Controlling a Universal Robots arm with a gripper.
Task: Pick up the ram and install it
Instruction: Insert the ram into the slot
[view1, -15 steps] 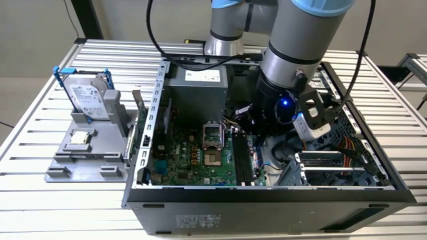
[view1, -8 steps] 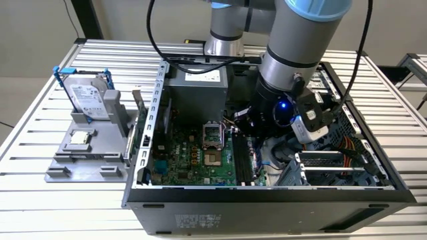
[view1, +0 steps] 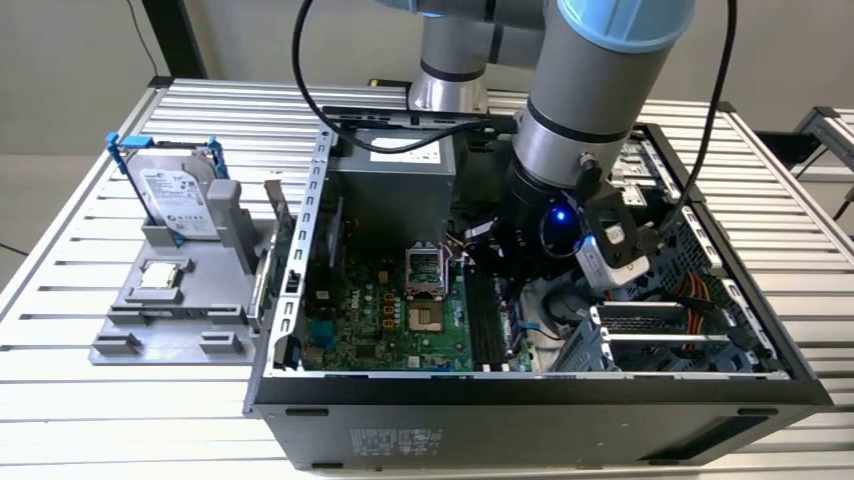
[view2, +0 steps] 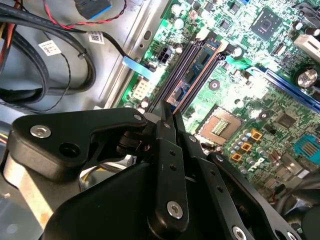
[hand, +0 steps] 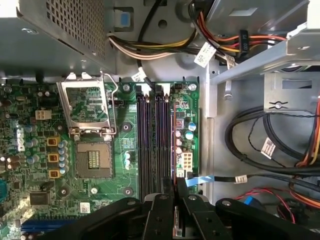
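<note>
We've got the end effector (hand: 175, 192) pinched tight on the ram (view2: 197, 74), edge-down just over the black memory slots (hand: 150, 140). The CPU socket (hand: 92, 125) sits beside them, and loose cables (hand: 260, 145) crowd the other side.

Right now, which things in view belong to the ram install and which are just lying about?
In the job: ram, held in the end effector; black memory slots.
Lying about: hard drive, CPU chip, gray fixture, cable bundle.
</note>
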